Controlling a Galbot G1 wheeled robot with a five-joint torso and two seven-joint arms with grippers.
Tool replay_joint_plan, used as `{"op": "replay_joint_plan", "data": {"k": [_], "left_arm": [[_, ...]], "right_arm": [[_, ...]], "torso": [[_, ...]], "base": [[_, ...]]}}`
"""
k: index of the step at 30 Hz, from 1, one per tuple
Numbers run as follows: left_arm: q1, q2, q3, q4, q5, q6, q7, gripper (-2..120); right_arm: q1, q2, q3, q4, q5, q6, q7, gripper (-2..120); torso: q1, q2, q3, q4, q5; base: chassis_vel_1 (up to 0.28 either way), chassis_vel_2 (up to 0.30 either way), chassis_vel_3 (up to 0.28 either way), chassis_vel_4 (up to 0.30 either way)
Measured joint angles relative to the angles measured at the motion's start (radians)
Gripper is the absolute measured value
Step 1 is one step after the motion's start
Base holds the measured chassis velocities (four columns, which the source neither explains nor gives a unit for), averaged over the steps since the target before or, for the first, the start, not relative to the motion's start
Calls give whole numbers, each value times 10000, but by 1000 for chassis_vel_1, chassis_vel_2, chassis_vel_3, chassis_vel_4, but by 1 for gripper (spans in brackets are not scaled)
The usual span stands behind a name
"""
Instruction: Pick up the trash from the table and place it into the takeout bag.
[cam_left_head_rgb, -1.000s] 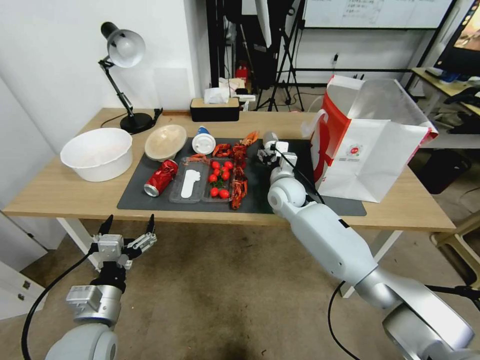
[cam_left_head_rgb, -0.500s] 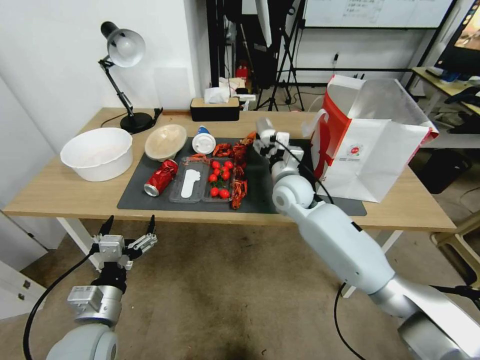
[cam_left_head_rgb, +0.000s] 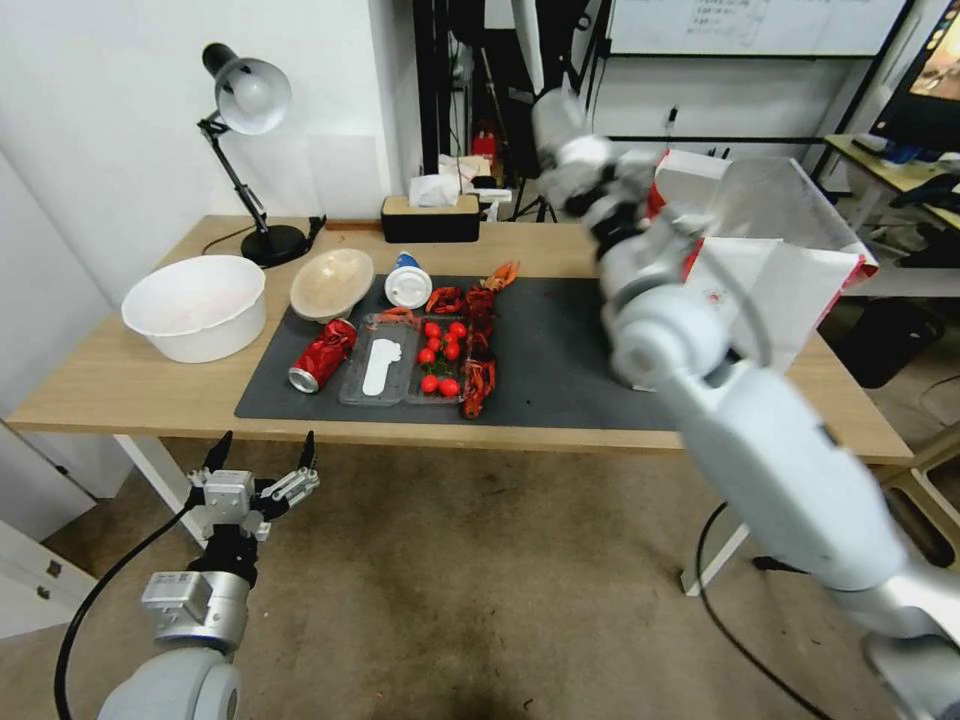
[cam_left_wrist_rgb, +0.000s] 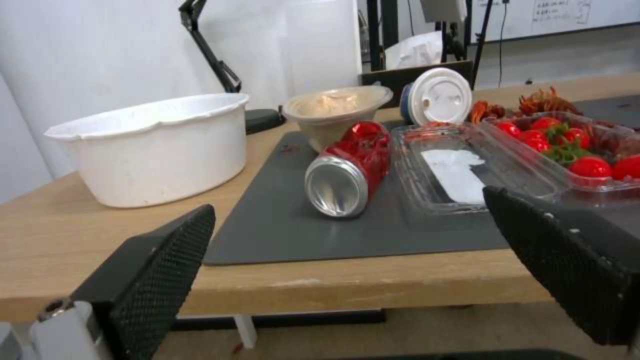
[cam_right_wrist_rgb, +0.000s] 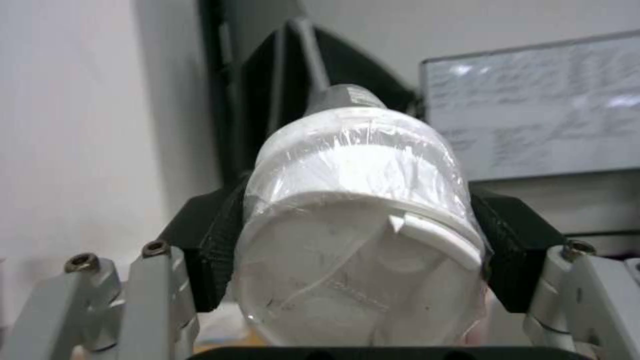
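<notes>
Now the right gripper (cam_right_wrist_rgb: 360, 225), clamping a wrapped cup (cam_right_wrist_rgb: 360, 240), has risen beside the takeout bag (cam_left_head_rgb: 790, 280).

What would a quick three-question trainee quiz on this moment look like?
1. True or false: the right gripper is shut on a white-lidded cup wrapped in clear plastic.
2. Where does the crushed red can lie? A: on the dark mat. B: in the white tub. C: in the takeout bag.
3. Short answer: is the left gripper, down in front of the table, open or shut?

Key: 1 true; 2 A; 3 open.
</notes>
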Motion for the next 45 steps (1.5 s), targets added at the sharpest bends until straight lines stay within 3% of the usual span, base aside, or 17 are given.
{"op": "replay_joint_plan", "data": {"k": [2, 5, 10, 20, 23, 27, 32, 38, 40, 41, 43, 45], "left_arm": [[0, -8, 14, -3, 21, 1, 1, 100], [-13, -45, 92, -3, 113, 5, 5, 100], [-25, -90, 185, 0, 192, 6, 12, 100], [29, -80, 190, -35, 224, 9, 20, 100], [51, -77, 179, -42, 227, 6, 23, 100], [37, -78, 204, -41, 241, 5, 30, 100], [22, -86, 243, -27, 265, 4, 46, 100], [7, -77, 249, -16, 267, 2, 55, 100], [8, -76, 249, -15, 267, 2, 56, 100], [10, -74, 249, -15, 267, 1, 56, 100], [26, -51, 243, -13, 264, -14, 59, 100], [33, -36, 238, -6, 257, -23, 60, 100]], "right_arm": [[26, -250, 375, 314, -6, -334, 173, 68], [-112, -1469, 1712, 906, -131, -1337, 789, 68], [-919, -2139, 2473, 1057, -373, -2304, 1381, 68], [-1725, -2043, 2862, 1185, -311, -3162, 1739, 68], [-1957, -1998, 2991, 1222, -254, -3256, 1757, 85], [-1990, -2010, 3048, 1212, -227, -3256, 1756, 97], [-1930, -2053, 3112, 1176, -137, -3168, 1741, 100], [-1568, -2128, 3126, 1314, 801, -1010, 630, 100], [-1569, -2147, 3126, 1371, 888, -714, 372, 100], [-1591, -2172, 3124, 1433, 946, -350, 48, 100], [-2335, -2320, 3087, 1846, 1051, 1043, -1588, 100], [-2693, -2360, 3078, 2018, 1057, 1331, -2042, 100]], "torso": [[1, 1, 0, -2, -2], [0, 1, -1, -3, -1], [0, 0, -1, 0, 0], [0, 0, -1, 2, -3], [0, 0, 0, 1, -3], [0, 1, -1, 1, -3], [0, 0, 0, -1, -3], [0, 0, 0, 2, -5], [0, 1, -1, 1, -5], [0, 1, 0, 2, -5], [0, 1, 0, 1, -4], [0, 0, 0, 0, -2]], "base": [[0, 0, 0, 0], [0, 0, 0, 0], [0, 0, 0, 0], [0, 0, 0, 0], [0, 0, 0, 0], [0, 0, 0, 0], [0, 0, 0, 0], [0, 0, 0, 0], [0, 0, 0, 0], [0, 0, 0, 0], [0, 0, 0, 0], [0, 0, 0, 0]]}}
